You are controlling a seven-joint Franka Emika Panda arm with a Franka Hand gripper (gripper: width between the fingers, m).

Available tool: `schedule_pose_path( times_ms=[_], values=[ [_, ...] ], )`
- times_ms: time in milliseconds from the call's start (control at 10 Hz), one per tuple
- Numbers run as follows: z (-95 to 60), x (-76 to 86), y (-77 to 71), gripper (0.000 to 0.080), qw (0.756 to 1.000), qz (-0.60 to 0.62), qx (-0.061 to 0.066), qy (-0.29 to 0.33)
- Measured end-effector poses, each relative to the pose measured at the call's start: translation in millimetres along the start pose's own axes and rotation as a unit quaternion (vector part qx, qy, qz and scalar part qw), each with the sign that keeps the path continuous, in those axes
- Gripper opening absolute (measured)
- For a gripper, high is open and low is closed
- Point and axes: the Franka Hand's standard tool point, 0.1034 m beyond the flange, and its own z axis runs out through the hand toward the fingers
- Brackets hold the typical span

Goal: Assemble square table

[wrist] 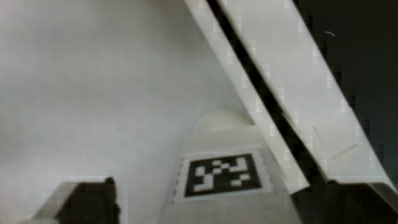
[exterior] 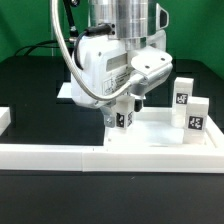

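My gripper [exterior: 122, 116] is opening around a white tagged leg [exterior: 121, 121] that stands upright over the near part of the square tabletop [exterior: 150, 137]. In the wrist view the leg [wrist: 224, 160] with its black-white tag stands between my two dark fingers [wrist: 86, 202], above the tabletop's flat surface [wrist: 107, 90] and near its raised rim [wrist: 285, 80]. Two more white tagged legs [exterior: 183, 95] [exterior: 195, 116] stand upright at the exterior view's right. I cannot see whether the leg between my fingers touches a corner socket.
The long low white border wall [exterior: 100, 156] runs across the front, with a short piece [exterior: 5, 119] at the exterior view's left. The arm's white body [exterior: 105, 65] hides the middle of the scene. The table surface is black.
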Motion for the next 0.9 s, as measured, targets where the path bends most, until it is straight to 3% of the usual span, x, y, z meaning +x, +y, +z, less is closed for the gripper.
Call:
schedule_pose_path(
  times_ms=[100, 400, 900],
  values=[
    [-9.1, -4.0, 3.8, 0.0629, 1.000, -0.017, 0.001, -0.008],
    [-45.7, -11.3, 9.4, 0.0648, 0.999, -0.018, 0.008, -0.039],
    [-39.6, -10.1, 10.4, 0.0648, 0.999, -0.020, 0.006, -0.035]
  ],
)
